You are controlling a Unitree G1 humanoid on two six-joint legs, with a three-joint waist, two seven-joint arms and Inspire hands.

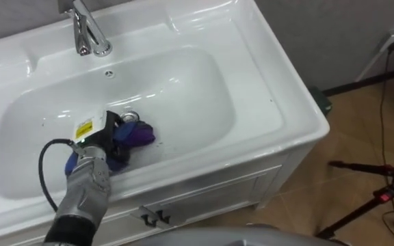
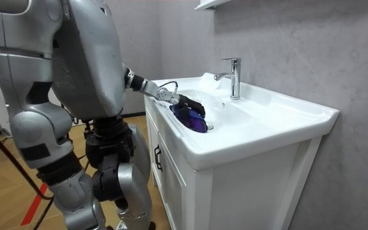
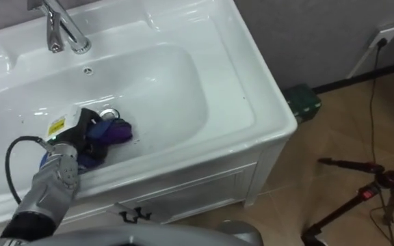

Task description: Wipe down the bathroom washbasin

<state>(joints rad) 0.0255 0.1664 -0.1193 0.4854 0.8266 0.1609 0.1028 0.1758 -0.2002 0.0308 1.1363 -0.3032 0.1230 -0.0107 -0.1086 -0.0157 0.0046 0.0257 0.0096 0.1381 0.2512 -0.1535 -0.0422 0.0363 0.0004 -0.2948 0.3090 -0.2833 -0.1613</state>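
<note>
Down at basin (image 1: pixel 252 102) bottom, beside drain (image 1: pixel 130 117): purple cloth (image 1: pixel 141 134) beneath left robot hand (image 1: pixel 104 130), grasp cannot tell.

The fingers of the left hand (image 1: pixel 96 133) are buried in the purple cloth (image 1: pixel 139 134), so their curl cannot be read, and hand and cloth together cover only the edge of the drain (image 1: pixel 130 117). The tap (image 1: pixel 86 31) loses its top at the upper edge of the eye views, and the basin (image 1: pixel 279 102) runs off their left edge. A black tripod (image 1: pixel 378 195) on the floor is cut by the right and lower edges.
</note>
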